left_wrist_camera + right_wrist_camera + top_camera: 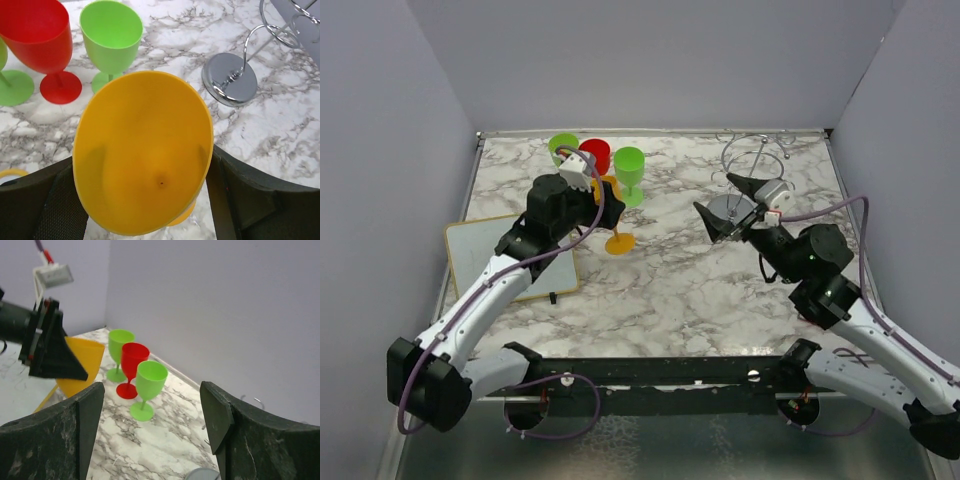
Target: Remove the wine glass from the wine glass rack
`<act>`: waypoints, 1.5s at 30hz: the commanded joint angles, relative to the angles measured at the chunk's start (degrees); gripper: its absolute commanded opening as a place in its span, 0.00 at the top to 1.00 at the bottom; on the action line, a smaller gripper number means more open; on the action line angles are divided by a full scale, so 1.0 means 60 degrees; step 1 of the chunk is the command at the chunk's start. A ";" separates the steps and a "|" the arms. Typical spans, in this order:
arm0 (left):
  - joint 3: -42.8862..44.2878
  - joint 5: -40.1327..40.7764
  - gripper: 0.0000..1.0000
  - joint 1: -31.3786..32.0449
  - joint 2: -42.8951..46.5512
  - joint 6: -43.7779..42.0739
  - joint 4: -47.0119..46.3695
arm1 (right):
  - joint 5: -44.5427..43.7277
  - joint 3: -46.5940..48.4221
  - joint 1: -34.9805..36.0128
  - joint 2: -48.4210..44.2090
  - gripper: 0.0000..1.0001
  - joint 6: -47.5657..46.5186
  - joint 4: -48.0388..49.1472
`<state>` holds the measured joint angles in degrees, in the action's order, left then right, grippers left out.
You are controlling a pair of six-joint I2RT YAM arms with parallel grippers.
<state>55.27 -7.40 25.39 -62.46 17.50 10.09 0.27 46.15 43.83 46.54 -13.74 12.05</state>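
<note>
The wine glass [142, 150] is yellow-orange plastic, and its bowl fills the space between the fingers of my left gripper [145, 165], which is shut on it. In the top view that left gripper [603, 197] holds the glass [619, 240] tilted, left of the table's middle, with its foot low near the marble. The silver wine glass rack [757, 152] stands at the back right with no glass on its arms; its round base [230, 79] also shows. My right gripper [713, 192] hangs open and empty just left of the rack, above its base. From there the held glass [82, 365] is in view.
Two green glasses [629, 165] [560, 146] and a red one [595, 155] stand upright at the back left, close behind the held glass. A white board [495, 255] lies at the left edge. Grey walls close in the table on three sides.
</note>
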 commanded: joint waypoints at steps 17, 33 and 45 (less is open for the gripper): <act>-0.1059 0.1937 0.20 0.0969 -0.3970 -0.2765 -0.7377 | -0.1962 0.0011 0.0062 -0.1385 0.18 -0.0169 -0.0556; -0.1074 0.2021 0.17 0.0948 -0.5450 -0.3164 -0.8280 | -0.2138 -0.0089 0.0062 -0.1604 0.16 -0.0402 -0.0568; -0.1166 0.2404 0.01 0.0925 -0.5592 -0.3067 -0.8014 | -0.2104 -0.0254 0.0062 -0.1742 0.16 -0.0301 -0.0624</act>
<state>48.42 4.69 31.14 -96.33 -1.21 -36.97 -11.18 45.17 43.83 37.06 -15.33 8.97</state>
